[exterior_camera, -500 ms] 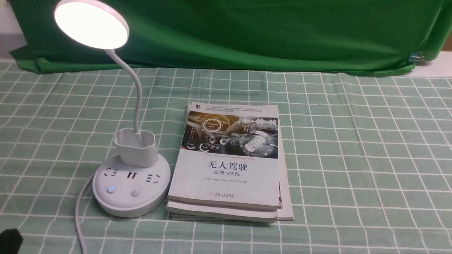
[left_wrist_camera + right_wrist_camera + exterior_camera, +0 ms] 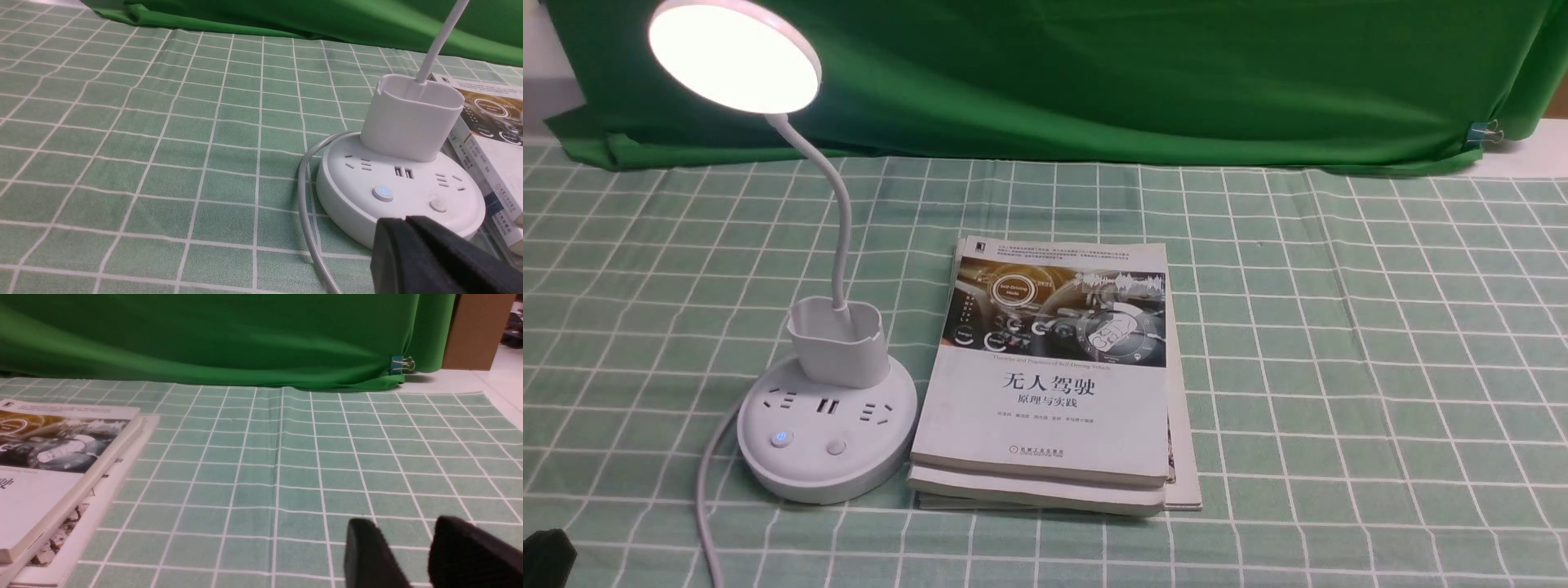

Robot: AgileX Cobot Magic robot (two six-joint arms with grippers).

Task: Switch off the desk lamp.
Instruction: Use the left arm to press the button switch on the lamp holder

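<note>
The white desk lamp [image 2: 827,425] stands on the left of the table, its round disc head [image 2: 734,55] lit. Its base has sockets, a button glowing blue [image 2: 781,438] and a plain white button [image 2: 836,447]. In the left wrist view the base [image 2: 400,192] lies just beyond my left gripper [image 2: 406,222], whose black jaws are pressed together and empty. That gripper shows in the front view only as a dark tip [image 2: 546,555] at the lower left corner. My right gripper [image 2: 402,531] is open and empty above bare cloth; it is out of the front view.
A stack of books [image 2: 1054,376] lies right beside the lamp base, also in the right wrist view [image 2: 57,465]. The lamp's white cord [image 2: 704,498] runs toward the front edge. A green backdrop [image 2: 1094,73] hangs at the back. The table has a green checked cloth [image 2: 1380,343].
</note>
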